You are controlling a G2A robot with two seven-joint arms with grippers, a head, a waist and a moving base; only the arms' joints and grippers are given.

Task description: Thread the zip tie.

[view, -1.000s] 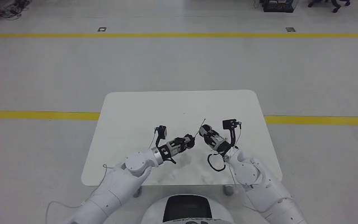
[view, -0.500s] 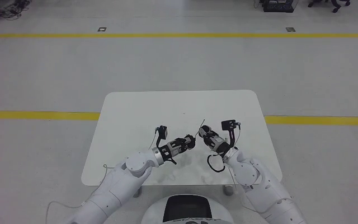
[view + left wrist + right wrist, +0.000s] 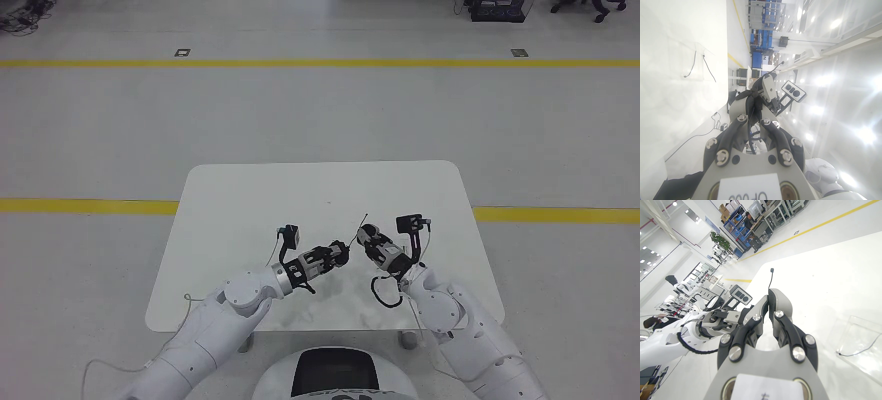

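— Item one, the zip tie point(image 3: 770, 281): where do we enter it?
— We enter it as held by the right gripper point(image 3: 769, 293), whose fingers are pressed fully together on the strap. Seen from above, the free length runs from that gripper toward 1 o'clock, its long axis on the 7-to-1 line, with the head point(image 3: 772, 270) at the far end, clear of the table point(image 3: 230, 200).
— Item two, the left gripper point(image 3: 340, 251)?
— We list it at 8 o'clock from the right one, just beside it, nearly tip to tip. Its fingers look drawn together; what they hold, if anything, we cannot tell.
— And the relation the next move turns on?
— We judge it to be this: the head lies at 1 o'clock from the left gripper, beyond the right gripper's tips, so the right arm is the nearer. We reckon a tail end would have to come along that same axis to meet the head's slot.
— Sundries?
— One clear bag point(image 3: 863, 336) of spare ties, flat on the table, apart from both grippers.
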